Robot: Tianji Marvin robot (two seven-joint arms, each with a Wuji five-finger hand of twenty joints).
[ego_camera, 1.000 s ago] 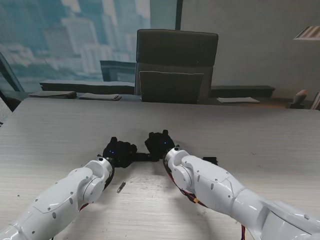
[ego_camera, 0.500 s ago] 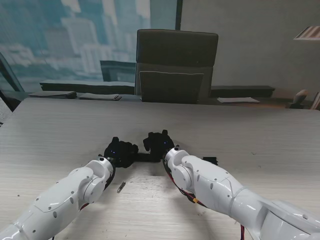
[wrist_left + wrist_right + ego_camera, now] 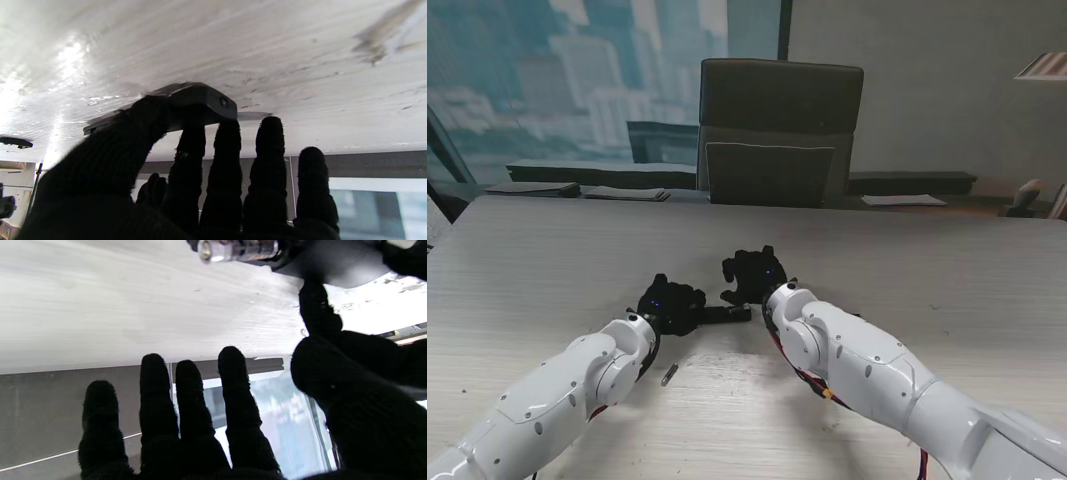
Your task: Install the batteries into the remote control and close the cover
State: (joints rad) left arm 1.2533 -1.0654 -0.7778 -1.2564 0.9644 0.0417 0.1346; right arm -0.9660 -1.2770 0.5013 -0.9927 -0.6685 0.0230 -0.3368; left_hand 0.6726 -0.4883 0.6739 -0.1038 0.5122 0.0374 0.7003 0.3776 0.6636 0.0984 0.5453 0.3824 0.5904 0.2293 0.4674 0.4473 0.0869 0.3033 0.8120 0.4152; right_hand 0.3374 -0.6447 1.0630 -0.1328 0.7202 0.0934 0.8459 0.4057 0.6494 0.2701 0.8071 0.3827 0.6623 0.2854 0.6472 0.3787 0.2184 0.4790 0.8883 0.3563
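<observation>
Black plastic, the slim remote control (image 3: 725,314) lies on the table (image 3: 927,270), clasped by the left hand (image 3: 670,304); right hand (image 3: 752,276) spread, empty. A battery (image 3: 237,250) (silvery) shows near the left hand.

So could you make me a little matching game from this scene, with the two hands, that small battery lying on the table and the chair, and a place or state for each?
Things:
1. left hand
2. right hand
3. loose battery
4. chair

Places or states:
A. beyond the far edge of the table
B. closed on the remote control
C. fingers spread apart, holding nothing
D. lying on the table, nearer to me than both hands

Pairs: 1-B, 2-C, 3-D, 4-A
</observation>
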